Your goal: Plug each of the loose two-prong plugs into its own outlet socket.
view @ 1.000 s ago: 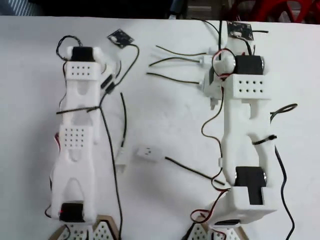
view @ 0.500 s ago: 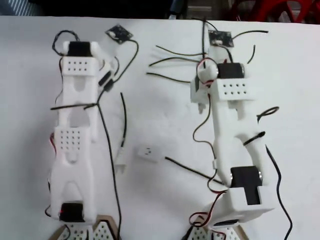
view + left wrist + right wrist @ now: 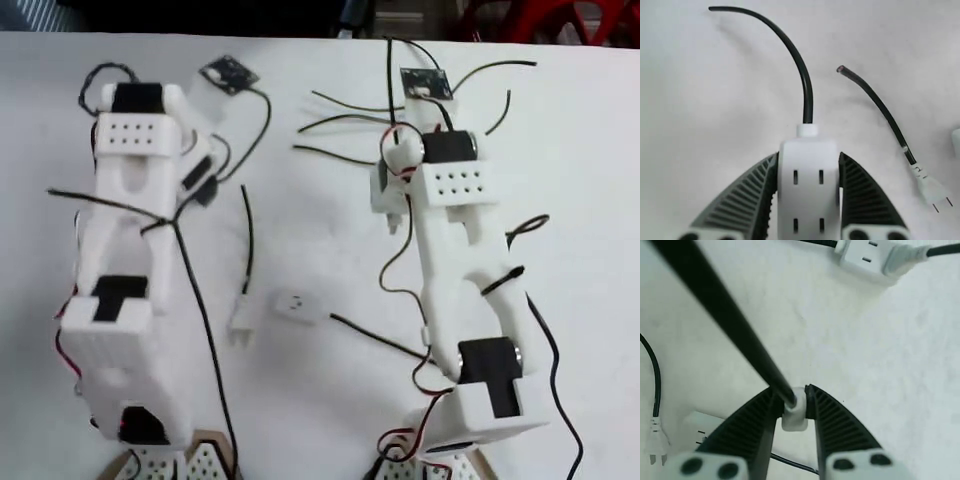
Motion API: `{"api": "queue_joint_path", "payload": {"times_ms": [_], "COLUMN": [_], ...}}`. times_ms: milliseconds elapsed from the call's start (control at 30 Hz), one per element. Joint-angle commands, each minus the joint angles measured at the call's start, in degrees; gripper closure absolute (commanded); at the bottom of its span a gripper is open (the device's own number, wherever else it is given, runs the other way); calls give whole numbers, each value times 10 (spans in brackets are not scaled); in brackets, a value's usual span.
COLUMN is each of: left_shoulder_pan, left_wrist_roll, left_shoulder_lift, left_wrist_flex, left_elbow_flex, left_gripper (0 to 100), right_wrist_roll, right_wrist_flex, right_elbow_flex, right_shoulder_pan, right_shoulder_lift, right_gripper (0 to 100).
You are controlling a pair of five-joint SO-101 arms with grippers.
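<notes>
My left gripper (image 3: 808, 159) is shut on a white outlet socket (image 3: 807, 200), whose black cord (image 3: 799, 60) curves away over the table. A loose two-prong plug (image 3: 934, 191) lies beside it on its own cord. My right gripper (image 3: 791, 391) is shut on a small white plug (image 3: 794, 417) with a thick black cord (image 3: 725, 315) rising from it. Past it lies another white socket (image 3: 867, 255) with a plug (image 3: 902, 254) seated in it. In the high view, a free socket (image 3: 298, 305) and a loose plug (image 3: 241, 322) lie between the two arms.
Several black cord ends (image 3: 340, 125) fan out at the table's back middle. The free socket's cord (image 3: 380, 340) runs toward the right arm's base. Camera boards (image 3: 228, 73) and the arms' own wires hang over the white table (image 3: 320, 230).
The left arm has folded up, and its wrist end has shifted left. The right arm's wrist end has swung left, covering the white connectors seen beside it earlier.
</notes>
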Motion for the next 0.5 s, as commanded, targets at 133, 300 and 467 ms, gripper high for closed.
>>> {"api": "queue_joint_path", "payload": {"times_ms": [133,300,467], "left_shoulder_pan": [21,57,87], "left_wrist_roll": [0,-47,-78], "left_shoulder_lift": [-136,-159,-158], "left_wrist_flex": [-215,-316,-405], "left_elbow_flex": [286,406,469], "left_gripper": [883,883,883], "right_wrist_roll": [4,4,4], "right_wrist_flex": [-36,-73,-95], "right_elbow_flex": [45,85,118], "right_shoulder_pan": [-4,-4,-4], "right_shoulder_lift": [-54,-79,-105], "right_gripper": [981,981,981]}}
